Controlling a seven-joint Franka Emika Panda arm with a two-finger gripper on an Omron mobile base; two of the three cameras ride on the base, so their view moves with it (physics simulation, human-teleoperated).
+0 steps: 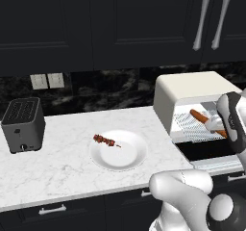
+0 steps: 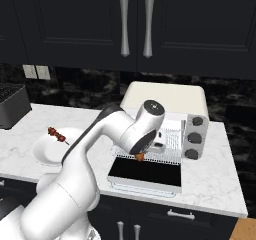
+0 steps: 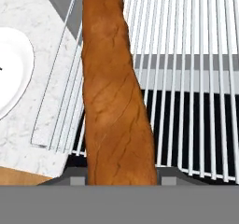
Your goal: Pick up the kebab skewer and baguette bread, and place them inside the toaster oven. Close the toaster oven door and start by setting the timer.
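Baguette bread fills the near foreground of the hand view, clamped between the jaws of the gripper, its far end over the wire rack of the toaster oven. Lower it flat along the rack before letting go. Kebab skewer waits on the white plate on the tabletop.

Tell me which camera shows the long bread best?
The hand view: the baguette bread looms large over the wire rack, crust cracks visible. The left base view shows it small inside the toaster oven; the right base view shows just its tip.
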